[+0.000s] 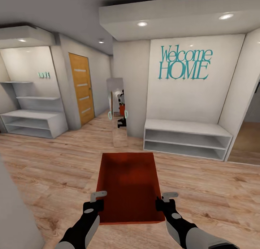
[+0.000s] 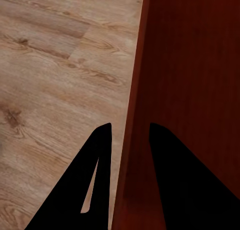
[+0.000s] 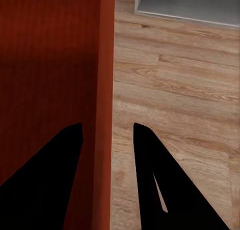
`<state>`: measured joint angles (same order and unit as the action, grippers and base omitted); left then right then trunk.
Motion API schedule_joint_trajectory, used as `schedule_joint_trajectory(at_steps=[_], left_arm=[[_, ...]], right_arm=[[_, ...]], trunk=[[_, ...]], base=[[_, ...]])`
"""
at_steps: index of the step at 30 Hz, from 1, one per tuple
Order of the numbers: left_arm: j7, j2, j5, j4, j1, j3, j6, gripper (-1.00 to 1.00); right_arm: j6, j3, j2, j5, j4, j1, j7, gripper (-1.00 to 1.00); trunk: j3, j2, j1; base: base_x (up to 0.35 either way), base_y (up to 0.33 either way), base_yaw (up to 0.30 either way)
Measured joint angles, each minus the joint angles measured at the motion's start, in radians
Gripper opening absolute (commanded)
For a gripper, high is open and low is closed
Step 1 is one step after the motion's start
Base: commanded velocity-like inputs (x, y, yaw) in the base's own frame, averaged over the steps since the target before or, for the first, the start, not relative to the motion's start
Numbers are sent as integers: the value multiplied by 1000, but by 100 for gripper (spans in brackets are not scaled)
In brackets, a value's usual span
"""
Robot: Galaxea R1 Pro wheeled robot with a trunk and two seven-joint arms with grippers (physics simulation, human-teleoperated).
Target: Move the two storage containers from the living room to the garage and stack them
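Observation:
One orange-red storage container (image 1: 128, 184) hangs in front of me above light wood planks, its open top facing up. My left gripper (image 1: 96, 202) is shut on its left wall, near the corner closest to me. In the left wrist view the gripper (image 2: 129, 135) has one finger on each side of the container's wall (image 2: 190, 64). My right gripper (image 1: 164, 202) is shut on the right wall in the same way. The right wrist view shows this gripper (image 3: 106, 130) straddling the rim of the container (image 3: 50, 49). The garage and its floor are out of view.
Ahead are a white wall reading "Welcome HOME" and a low white bench shelf (image 1: 186, 138). A narrow mirror (image 1: 117, 111) stands on the wall corner and an orange door (image 1: 81, 88) is at the left. White shelving (image 1: 34, 122) lines the far left. A wall edge (image 1: 14, 213) is close at my left.

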<state>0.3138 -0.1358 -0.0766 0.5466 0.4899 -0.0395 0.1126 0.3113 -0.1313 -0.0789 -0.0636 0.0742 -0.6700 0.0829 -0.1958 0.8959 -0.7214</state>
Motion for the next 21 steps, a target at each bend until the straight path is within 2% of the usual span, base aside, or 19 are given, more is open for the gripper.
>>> schedule_joint_trajectory(at_steps=[21], left_arm=[[0,0,-1,0,0,-1,0,-100]], right_arm=[[0,-1,0,-2,0,0,0,-100]], trunk=[[0,0,0]], base=[[322,0,0]])
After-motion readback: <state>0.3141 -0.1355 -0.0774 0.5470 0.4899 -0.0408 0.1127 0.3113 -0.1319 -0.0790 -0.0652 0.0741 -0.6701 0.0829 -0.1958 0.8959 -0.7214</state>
